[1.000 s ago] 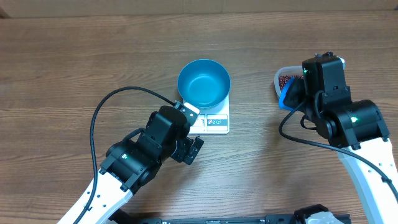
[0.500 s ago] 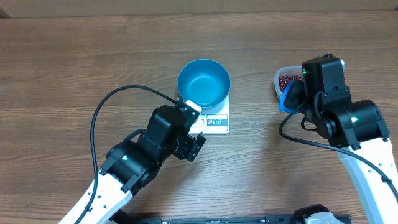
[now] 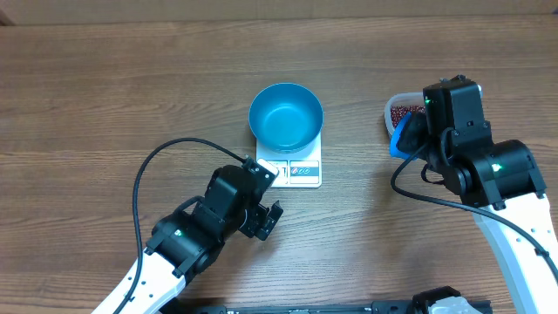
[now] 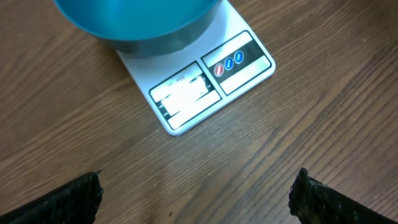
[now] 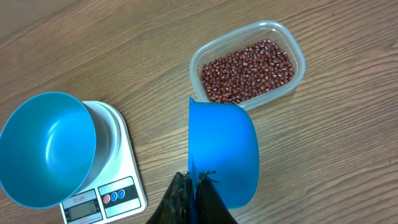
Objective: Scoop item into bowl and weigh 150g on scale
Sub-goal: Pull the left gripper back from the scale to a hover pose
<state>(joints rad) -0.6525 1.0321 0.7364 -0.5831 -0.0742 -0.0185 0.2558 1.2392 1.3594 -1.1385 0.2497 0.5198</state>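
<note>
On the left side of the counter (image 3: 78, 96) my left claw (image 4: 196, 200) hangs above the bare wood, just in front of the scale. Its two dark fingers (image 4: 74, 199) appear at the far edges of the left wrist view. They are spread as wide as they go, and there is nothing between them.

In the middle stands the white scale (image 3: 302, 171), with its display and label panels on the front edge, toward the arms. The blue bowl (image 3: 286, 116) sits on the scale and covers most of it, so from above only the front strip of the scale shows.

Further right, the blue scoop (image 5: 224, 152) is in my right claw (image 5: 196, 198). This claw is closed tight on the near end of the scoop, at the bottom of the right wrist view. The scoop is turned on its side, and its far end is well above the near rim of the tub. I cannot tell if the scoop carries anything.

The clear plastic tub (image 5: 300, 53) stands on the counter, well apart from the scale. The red-brown beans (image 5: 249, 68) that I can see lie inside it in a loose layer. From above, the right arm hides most of the tub.
</note>
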